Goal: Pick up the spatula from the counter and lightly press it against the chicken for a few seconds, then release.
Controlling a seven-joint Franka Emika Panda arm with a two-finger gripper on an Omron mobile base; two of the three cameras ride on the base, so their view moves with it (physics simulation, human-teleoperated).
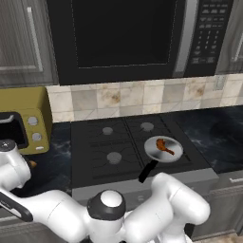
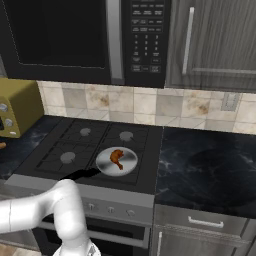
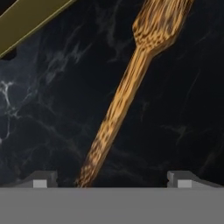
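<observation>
Left base view: The arm (image 1: pixel 156 209) folds low across the foreground and reaches to the far left. Its wrist ends over the dark desk (image 1: pixel 54 163), in front of the yellow toaster oven (image 1: pixel 26 118). A small orange-brown tip, apparently the spatula (image 1: pixel 32 164), shows on the desk just beside the wrist. The pan (image 1: pixel 163 148) stands on the front right burner of the stove (image 1: pixel 109 142), with the chicken (image 1: pixel 165 146) in it, well apart from the wrist. The microwave (image 1: pixel 123 38) hangs above.

Right base view: The pan and chicken sit on the near right burner, with the pan handle pointing toward the stove front. An orange sliver at the left picture edge, below the toaster oven, lies on the desk left of the stove.

Hand view: The gripper (image 3: pixel 111 179) is open, its two tips standing wide apart above the desk. The wooden spatula lies flat on the black marble. The end of its handle is between the tips, nearer the left one, and its blade runs away toward the upper right. Contact between tips and handle cannot be told. A yellow edge of the toaster oven crosses the upper left corner.
</observation>
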